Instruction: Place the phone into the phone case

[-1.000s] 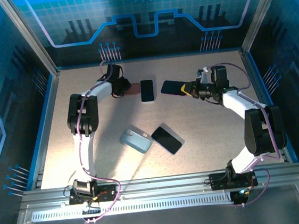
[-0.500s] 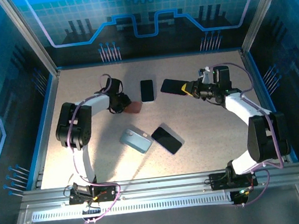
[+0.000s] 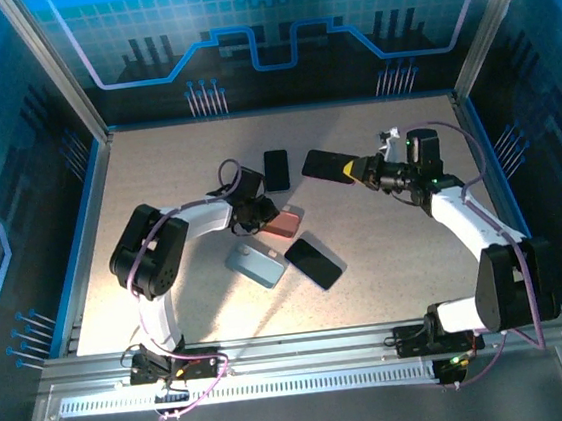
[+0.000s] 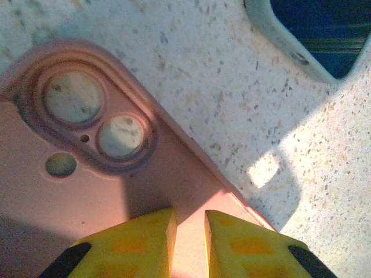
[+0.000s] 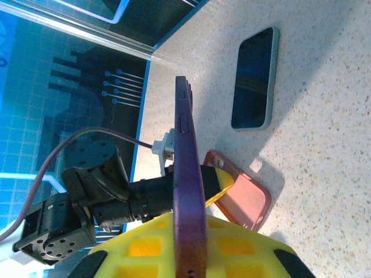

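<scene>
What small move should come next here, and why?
Probably the right arm should carry the purple phone down toward the pink case. The right fingers grip the phone on its edge, above the table, while the left fingers rest slightly open on the case, apart from the phone. The two must meet before insertion.

The pink rubbery phone case has a matt, silicone-like skin, with smoothly moulded rings round its camera holes. The yellow fingers of the left gripper look like hard, faintly grainy plastic. The speckled beige tabletop is matt and stone-like. The slim purple phone shows a smooth satin edge. The black-screened phone is glossy glass. The grey frame rail is brushed metal.
</scene>
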`<act>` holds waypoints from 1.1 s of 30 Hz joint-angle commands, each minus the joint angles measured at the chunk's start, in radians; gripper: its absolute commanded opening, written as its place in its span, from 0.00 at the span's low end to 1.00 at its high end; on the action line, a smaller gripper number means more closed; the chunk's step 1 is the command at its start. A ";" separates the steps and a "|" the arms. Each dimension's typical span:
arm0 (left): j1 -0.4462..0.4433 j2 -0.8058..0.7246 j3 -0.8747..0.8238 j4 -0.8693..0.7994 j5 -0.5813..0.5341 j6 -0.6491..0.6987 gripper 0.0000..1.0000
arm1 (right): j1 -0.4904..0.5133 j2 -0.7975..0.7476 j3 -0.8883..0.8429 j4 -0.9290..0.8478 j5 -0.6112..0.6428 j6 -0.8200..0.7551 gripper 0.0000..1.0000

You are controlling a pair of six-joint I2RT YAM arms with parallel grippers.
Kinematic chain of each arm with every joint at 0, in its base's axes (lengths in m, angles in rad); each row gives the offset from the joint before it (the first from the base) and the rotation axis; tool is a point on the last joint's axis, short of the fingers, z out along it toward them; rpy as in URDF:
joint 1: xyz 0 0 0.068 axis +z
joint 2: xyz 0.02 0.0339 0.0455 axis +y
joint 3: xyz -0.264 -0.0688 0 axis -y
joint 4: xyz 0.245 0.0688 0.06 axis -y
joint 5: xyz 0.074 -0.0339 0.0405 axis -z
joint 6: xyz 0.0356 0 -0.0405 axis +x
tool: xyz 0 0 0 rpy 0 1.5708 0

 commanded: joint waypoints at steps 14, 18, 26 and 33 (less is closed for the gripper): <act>-0.033 -0.138 0.291 -0.450 -0.293 0.133 0.27 | 0.069 -0.076 -0.019 -0.152 -0.043 -0.084 0.01; -0.034 -0.143 0.327 -0.507 -0.342 0.161 0.27 | 0.090 -0.070 0.033 -0.217 -0.010 -0.107 0.01; -0.031 -0.156 0.314 -0.500 -0.367 0.214 0.29 | 0.154 -0.074 0.080 -0.257 0.081 -0.124 0.01; 0.046 -0.157 0.272 -0.433 -0.307 0.288 0.31 | 0.249 -0.006 0.078 -0.229 0.132 -0.096 0.01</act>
